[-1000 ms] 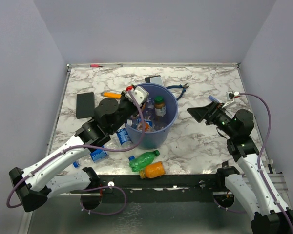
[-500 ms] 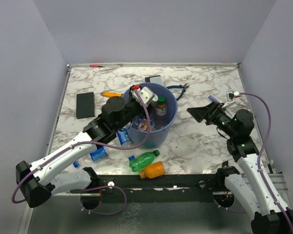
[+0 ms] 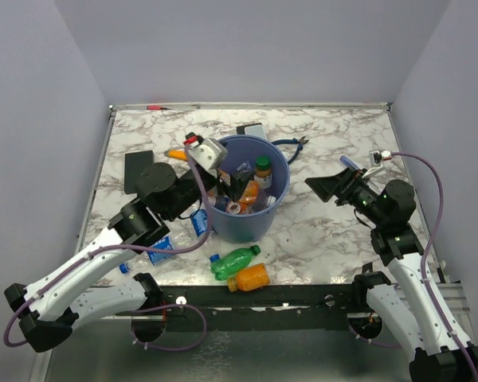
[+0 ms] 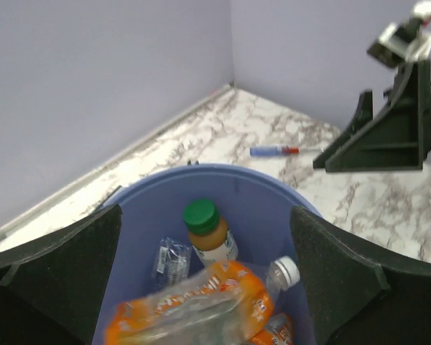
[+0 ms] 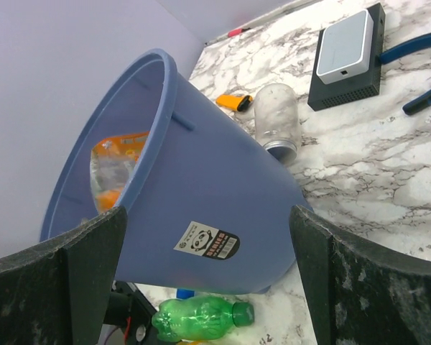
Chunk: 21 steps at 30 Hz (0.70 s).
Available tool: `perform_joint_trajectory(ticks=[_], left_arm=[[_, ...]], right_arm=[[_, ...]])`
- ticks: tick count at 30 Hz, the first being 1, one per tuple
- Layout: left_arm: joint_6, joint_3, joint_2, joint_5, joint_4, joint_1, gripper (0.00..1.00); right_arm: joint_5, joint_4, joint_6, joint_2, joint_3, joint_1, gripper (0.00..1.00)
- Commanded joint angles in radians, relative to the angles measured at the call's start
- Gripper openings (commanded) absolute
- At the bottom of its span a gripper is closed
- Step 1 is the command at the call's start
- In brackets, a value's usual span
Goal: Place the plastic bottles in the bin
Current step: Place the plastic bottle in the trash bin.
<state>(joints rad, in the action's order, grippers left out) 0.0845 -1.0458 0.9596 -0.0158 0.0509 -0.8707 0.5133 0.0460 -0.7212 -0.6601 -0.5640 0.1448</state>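
The blue bin (image 3: 259,227) stands mid-table and holds several plastic bottles. Among them are a brown one with a green cap (image 4: 205,226), a clear one with an orange label (image 4: 201,302) lying on top, and a white-capped one (image 4: 284,272). My left gripper (image 3: 229,185) hangs open over the bin's left rim (image 4: 223,171), holding nothing. On the table in front of the bin lie a green bottle (image 3: 235,262) (image 5: 201,316) and an orange one (image 3: 249,278). Two clear blue-labelled bottles (image 3: 199,223) (image 3: 161,251) lie to its left. My right gripper (image 3: 327,185) is open, to the right of the bin (image 5: 201,187).
A flat black rectangle (image 3: 139,169) and an orange marker (image 3: 179,154) lie left of the bin. Behind it are a black box with a white device (image 5: 348,54), a clear jar (image 5: 276,118) and blue-handled pliers (image 3: 291,144). A screwdriver (image 4: 273,151) lies at the right.
My left gripper has opened and let the orange-labelled bottle drop into the bin, then risen a little. The right arm has not moved.
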Motion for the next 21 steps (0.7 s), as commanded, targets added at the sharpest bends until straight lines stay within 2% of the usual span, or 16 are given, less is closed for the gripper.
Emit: perform_joint_trajectory(ticks=[1, 5, 7, 9, 13, 17, 21], left_arm=[[-0.067, -0.01, -0.096, -0.249, -0.03, -0.001, 0.99], [-0.212, 0.034, -0.117, -0.657, 0.049, 0.0, 0.99], [-0.323, 0.042, -0.113, -0.721, 0.131, 0.003, 0.99], [-0.455, 0.064, -0.119, -0.7, 0.194, 0.008, 0.99], [-0.656, 0.132, -0.164, -0.559, 0.221, 0.021, 0.99], [-0.73, 0.185, -0.191, -0.47, 0.205, 0.026, 0.99], [-0.749, 0.217, -0.166, -0.447, 0.194, 0.032, 0.99]], right_arm=[[-0.002, -0.066, 0.041, 0.01, -0.028, 0.001, 0.98], [0.03, -0.067, 0.029, -0.007, -0.022, 0.0, 0.98], [0.021, -0.077, 0.019, -0.008, -0.01, 0.001, 0.98], [-0.003, -0.089, 0.009, 0.007, 0.003, 0.001, 0.98], [-0.005, -0.083, -0.031, 0.022, 0.044, 0.0, 0.98], [0.069, 0.034, -0.118, 0.011, 0.126, 0.001, 0.98], [0.096, 0.116, -0.185, 0.002, 0.186, 0.001, 0.98]])
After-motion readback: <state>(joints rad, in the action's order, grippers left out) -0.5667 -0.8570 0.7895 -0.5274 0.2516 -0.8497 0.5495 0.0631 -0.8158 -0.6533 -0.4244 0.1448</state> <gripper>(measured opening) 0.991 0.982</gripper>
